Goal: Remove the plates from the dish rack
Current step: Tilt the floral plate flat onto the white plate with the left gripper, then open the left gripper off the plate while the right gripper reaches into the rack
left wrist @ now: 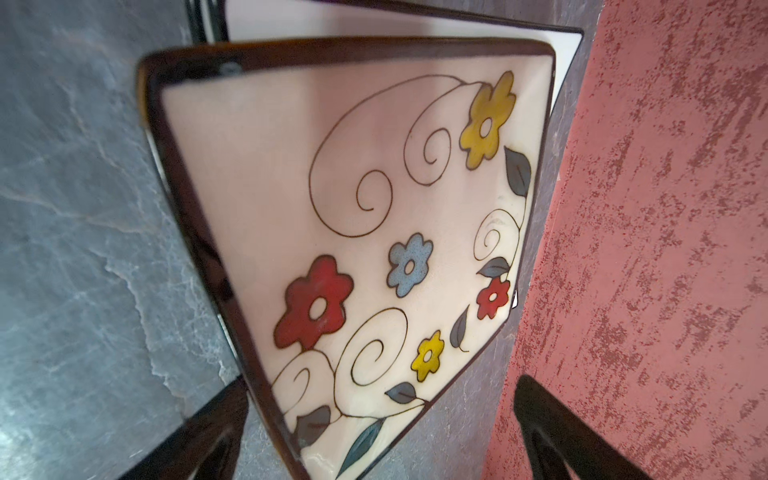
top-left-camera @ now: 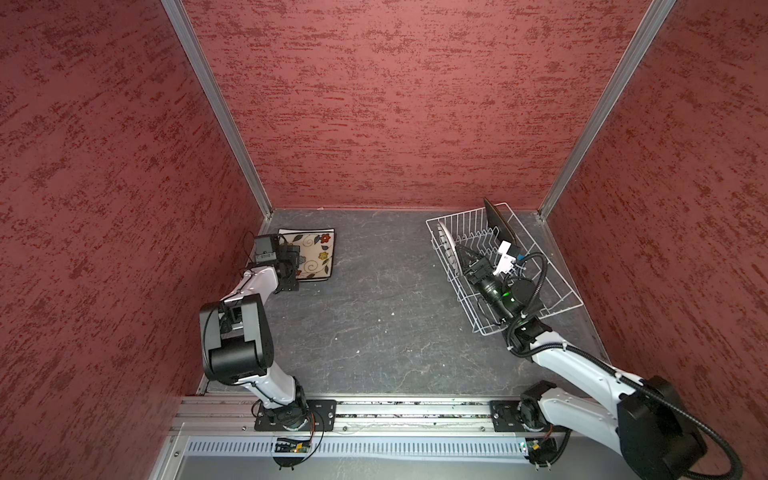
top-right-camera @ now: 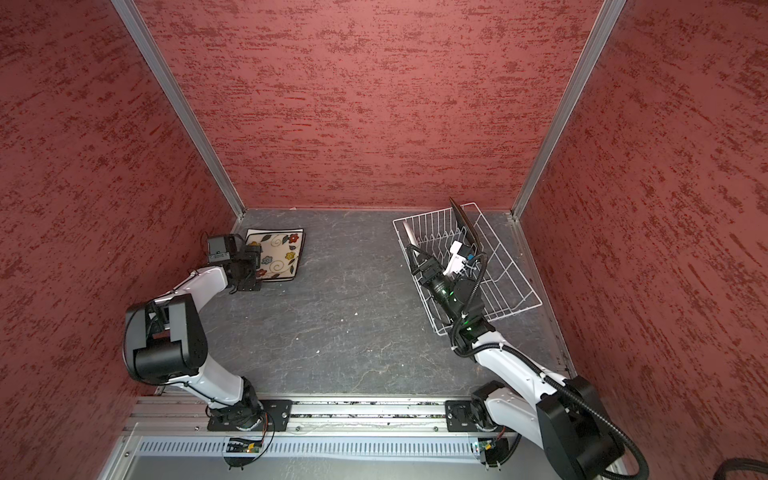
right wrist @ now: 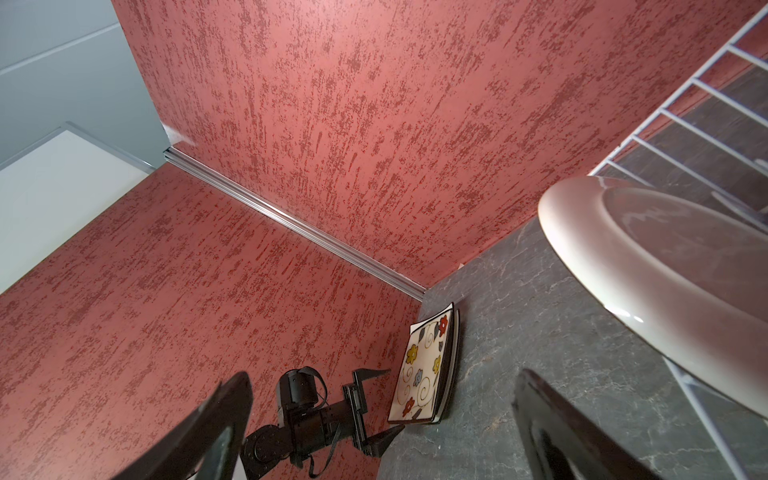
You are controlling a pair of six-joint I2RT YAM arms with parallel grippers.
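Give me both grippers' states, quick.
Left gripper: open, empty, at the floral plate.
Right gripper: open, empty, beside the round plate in the rack.

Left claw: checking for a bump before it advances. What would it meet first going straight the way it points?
The floral plate, most likely: it fills the line ahead of the open left claw, resting on a cream plate. Nothing shows between them, though depth is unclear.
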